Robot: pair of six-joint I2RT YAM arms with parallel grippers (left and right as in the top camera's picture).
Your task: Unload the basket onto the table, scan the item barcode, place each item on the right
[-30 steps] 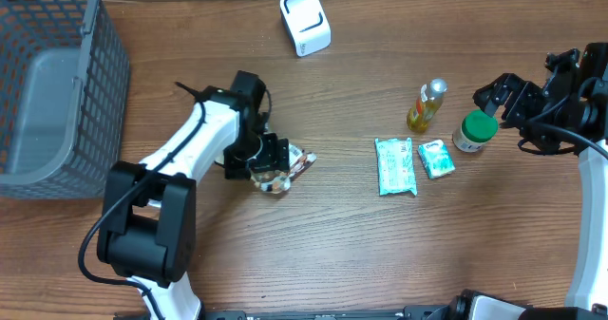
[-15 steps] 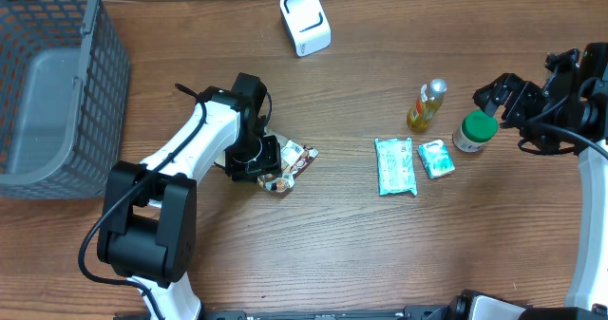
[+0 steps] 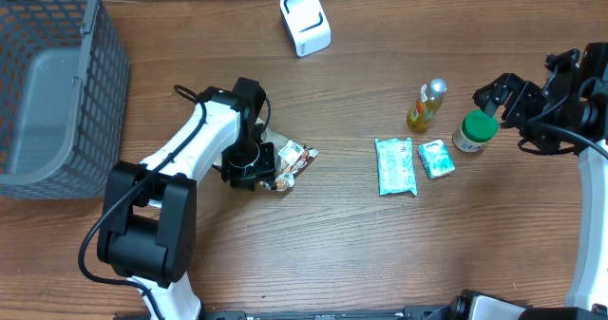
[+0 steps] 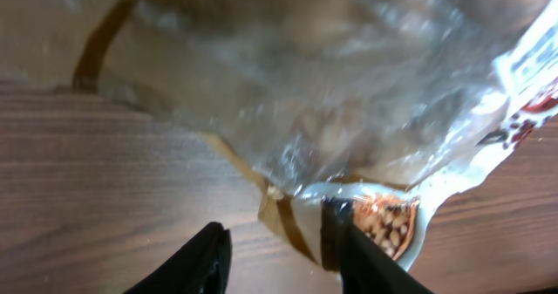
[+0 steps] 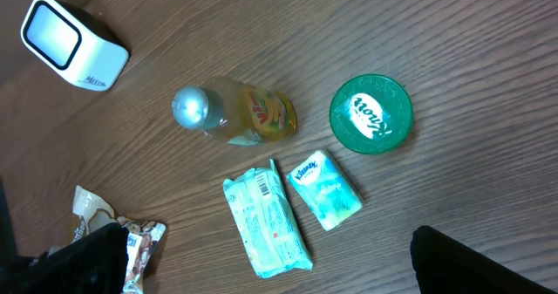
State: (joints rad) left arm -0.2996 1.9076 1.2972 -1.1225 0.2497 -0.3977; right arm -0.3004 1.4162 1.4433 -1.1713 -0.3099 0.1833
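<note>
overhead: the left gripper point(image 3: 255, 164) covers the snack packet point(image 3: 294, 160) except its 3 o'clock end; whether the jaws grip it cannot be told. basket point(image 3: 100, 68) cut off at 9 and 12 o'clock. left wrist: packet blurred, running past the 12 and 3 o'clock edges. right wrist: right gripper point(image 5: 261, 250) cropped at 6 o'clock; print on the wipes pack point(image 5: 266, 229) too small to read.

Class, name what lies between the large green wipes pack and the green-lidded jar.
A small tissue pack lies between the wipes pack and the jar, clearest in the right wrist view.
</note>
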